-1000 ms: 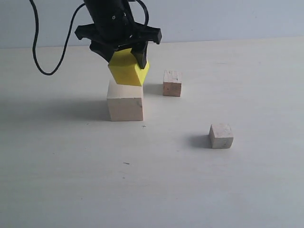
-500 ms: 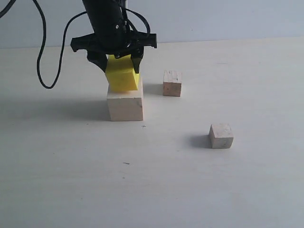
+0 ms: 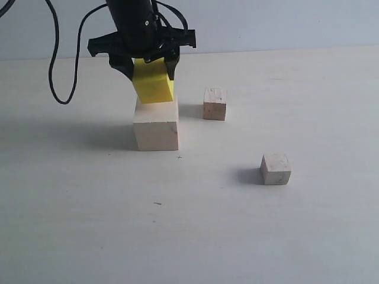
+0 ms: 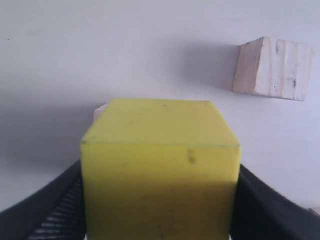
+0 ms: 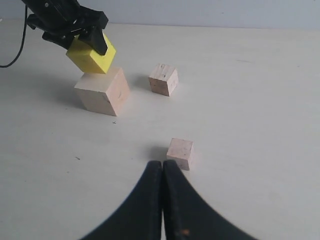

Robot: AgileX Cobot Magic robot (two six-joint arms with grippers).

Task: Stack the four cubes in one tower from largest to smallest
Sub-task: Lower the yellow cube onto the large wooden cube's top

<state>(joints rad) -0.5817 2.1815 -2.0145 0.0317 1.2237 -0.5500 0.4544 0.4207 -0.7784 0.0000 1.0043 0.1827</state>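
The yellow cube (image 3: 154,81) had mostly levelled from its earlier tilt, clamped in the left fingers (image 3: 172,68) on or just above the large pale wood cube (image 3: 156,130), unreleased, while the far small cube (image 3: 215,104) and near small cube (image 3: 276,169) waited rightward on the bench (image 3: 296,236), right fingers (image 5: 145,205) closed empty.

A pale off-white tabletop (image 3: 308,236) meets a plain bluish-grey wall (image 3: 284,23), seemingly evenly lit.
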